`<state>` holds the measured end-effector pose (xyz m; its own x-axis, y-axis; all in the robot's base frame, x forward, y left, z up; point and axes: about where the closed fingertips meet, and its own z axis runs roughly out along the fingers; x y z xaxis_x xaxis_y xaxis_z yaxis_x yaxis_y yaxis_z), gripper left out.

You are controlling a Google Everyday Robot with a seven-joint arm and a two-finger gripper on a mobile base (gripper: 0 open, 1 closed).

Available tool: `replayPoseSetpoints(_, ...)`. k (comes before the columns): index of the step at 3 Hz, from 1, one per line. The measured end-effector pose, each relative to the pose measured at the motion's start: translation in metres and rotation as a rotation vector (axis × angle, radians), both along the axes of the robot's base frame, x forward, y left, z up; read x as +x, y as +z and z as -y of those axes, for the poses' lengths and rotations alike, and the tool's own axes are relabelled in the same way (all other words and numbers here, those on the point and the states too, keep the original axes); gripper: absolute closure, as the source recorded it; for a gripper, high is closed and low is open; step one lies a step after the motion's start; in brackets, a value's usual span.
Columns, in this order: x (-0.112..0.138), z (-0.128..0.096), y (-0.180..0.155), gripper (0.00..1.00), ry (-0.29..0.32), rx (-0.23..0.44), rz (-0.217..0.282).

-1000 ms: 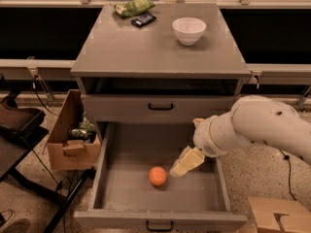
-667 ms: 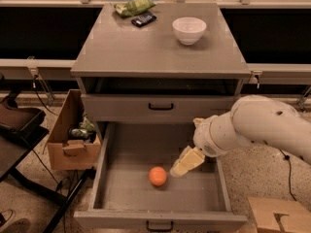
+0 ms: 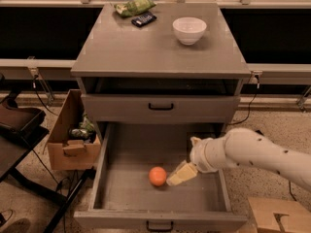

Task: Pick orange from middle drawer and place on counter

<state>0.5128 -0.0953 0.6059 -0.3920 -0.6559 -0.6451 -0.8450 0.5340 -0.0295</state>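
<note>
The orange lies on the floor of the open middle drawer, a little left of centre and toward the front. My gripper reaches into the drawer from the right on a white arm and sits just to the right of the orange, close to it, low over the drawer floor. It holds nothing that I can see. The counter is the grey cabinet top above the drawers.
A white bowl, a green packet and a small dark object sit on the counter. A shallower closed drawer is above the open one. A cardboard box stands left, another at lower right.
The gripper has moved slightly left, closer to the orange. The orange has not moved.
</note>
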Motion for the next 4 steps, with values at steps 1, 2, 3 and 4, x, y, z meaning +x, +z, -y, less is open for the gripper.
replayPoseSetpoints(1, 0.010, 0.005, -0.043, 0.00, 0.007, 0.034, 0.020)
replayPoseSetpoints(2, 0.021, 0.006, -0.103, 0.00, 0.037, 0.069, 0.037)
replayPoseSetpoints(3, 0.026, -0.008, -0.137, 0.00, 0.059, 0.108, 0.037)
replayPoseSetpoints(4, 0.031, -0.025, -0.167, 0.00, 0.082, 0.121, 0.024)
